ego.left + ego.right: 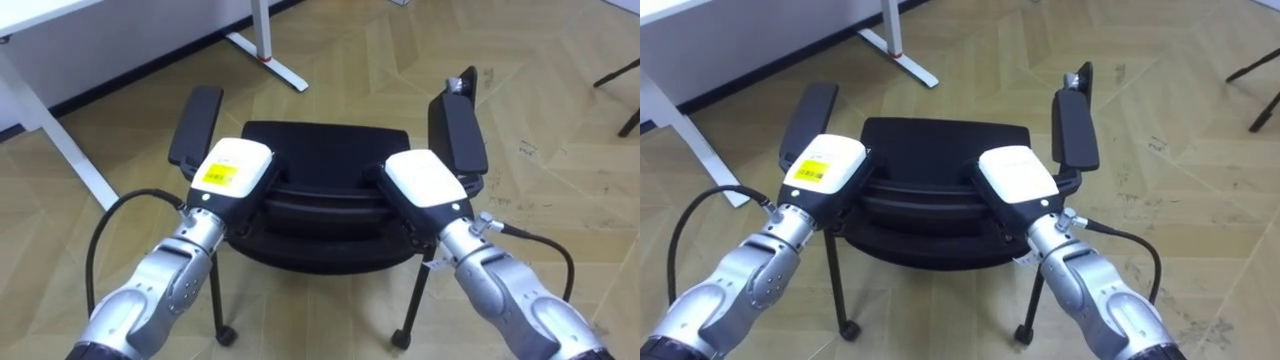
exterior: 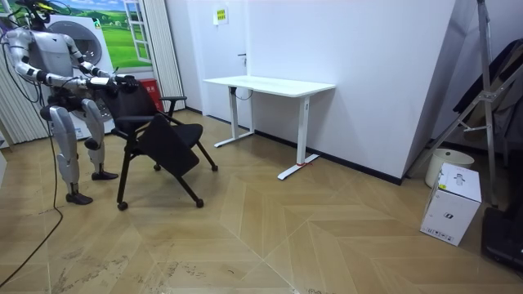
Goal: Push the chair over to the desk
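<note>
A black chair on castors stands right in front of me, its seat and two armrests facing away towards a white desk. My left hand lies on the left part of the backrest's top edge and my right hand on the right part. Both show their white backs, and the fingers are lost against the black backrest. In the room view I stand at the room view's left behind the chair, upright, with both arms stretched forward to it.
The white desk stands against the wall ahead, and its foot reaches onto the wooden floor just beyond the chair. A white box and a metal stand sit far off at the room view's right. Open floor lies between the chair and the desk.
</note>
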Available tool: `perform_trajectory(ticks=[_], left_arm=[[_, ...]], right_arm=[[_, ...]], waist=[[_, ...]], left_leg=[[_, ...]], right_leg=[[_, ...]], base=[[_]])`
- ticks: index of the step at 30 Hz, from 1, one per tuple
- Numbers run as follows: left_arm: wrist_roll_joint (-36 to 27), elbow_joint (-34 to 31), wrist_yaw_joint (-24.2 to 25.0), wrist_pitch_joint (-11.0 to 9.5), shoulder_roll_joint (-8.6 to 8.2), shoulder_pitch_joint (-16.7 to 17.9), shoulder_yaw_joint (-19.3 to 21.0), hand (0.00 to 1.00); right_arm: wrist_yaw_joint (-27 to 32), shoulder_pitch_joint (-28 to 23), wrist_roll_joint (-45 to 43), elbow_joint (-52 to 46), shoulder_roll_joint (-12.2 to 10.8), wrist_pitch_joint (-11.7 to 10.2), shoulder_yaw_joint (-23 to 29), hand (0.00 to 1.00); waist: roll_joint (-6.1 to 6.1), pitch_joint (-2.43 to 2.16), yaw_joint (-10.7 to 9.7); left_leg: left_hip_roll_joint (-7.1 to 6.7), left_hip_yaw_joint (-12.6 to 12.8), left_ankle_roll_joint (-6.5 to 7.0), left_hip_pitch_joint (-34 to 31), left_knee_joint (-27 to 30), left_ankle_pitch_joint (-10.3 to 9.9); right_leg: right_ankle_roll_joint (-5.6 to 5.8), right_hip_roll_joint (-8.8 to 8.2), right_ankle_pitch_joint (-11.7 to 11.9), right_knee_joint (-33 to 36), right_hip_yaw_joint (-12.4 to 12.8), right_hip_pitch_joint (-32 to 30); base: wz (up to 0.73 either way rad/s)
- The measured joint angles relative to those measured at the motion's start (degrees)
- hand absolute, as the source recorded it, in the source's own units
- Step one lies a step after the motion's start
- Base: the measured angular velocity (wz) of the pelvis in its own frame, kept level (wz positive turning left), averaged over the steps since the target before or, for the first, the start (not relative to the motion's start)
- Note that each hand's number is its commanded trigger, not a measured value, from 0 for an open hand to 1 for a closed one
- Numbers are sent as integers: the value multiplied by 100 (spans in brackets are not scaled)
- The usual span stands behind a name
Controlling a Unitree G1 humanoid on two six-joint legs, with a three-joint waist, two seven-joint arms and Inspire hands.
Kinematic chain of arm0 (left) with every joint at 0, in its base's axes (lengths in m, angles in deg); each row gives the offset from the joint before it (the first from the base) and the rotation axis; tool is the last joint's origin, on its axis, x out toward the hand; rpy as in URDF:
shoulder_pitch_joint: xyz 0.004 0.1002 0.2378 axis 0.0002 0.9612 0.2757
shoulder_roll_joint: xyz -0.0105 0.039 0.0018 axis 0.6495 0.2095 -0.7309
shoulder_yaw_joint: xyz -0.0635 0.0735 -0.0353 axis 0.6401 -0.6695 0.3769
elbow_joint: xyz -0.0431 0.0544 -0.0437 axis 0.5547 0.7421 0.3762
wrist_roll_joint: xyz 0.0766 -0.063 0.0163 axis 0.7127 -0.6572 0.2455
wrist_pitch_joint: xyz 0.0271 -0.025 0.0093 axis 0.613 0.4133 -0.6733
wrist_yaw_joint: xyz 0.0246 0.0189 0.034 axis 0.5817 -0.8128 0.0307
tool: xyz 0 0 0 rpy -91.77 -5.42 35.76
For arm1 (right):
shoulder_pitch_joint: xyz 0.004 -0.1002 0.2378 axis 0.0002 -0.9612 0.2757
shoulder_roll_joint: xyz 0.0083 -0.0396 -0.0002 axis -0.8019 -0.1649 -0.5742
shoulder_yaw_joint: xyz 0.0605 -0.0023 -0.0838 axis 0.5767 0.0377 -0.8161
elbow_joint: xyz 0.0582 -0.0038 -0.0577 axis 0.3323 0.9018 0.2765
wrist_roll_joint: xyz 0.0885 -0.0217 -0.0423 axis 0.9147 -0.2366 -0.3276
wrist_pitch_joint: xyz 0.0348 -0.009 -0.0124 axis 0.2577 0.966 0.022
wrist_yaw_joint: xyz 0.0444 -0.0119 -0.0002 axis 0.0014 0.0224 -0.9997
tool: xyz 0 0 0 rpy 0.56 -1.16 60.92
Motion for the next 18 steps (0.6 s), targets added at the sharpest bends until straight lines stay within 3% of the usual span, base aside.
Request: perform_trajectory(ticks=[18], left_arm=[[64,0,0,-19,-6,4,1,100]], right_arm=[[33,0,1,68,-7,-59,10,100]], waist=[[-26,-13,5]], left_leg=[[0,15,0,9,-4,0]], right_leg=[[0,0,0,-2,0,10]], base=[[0]])
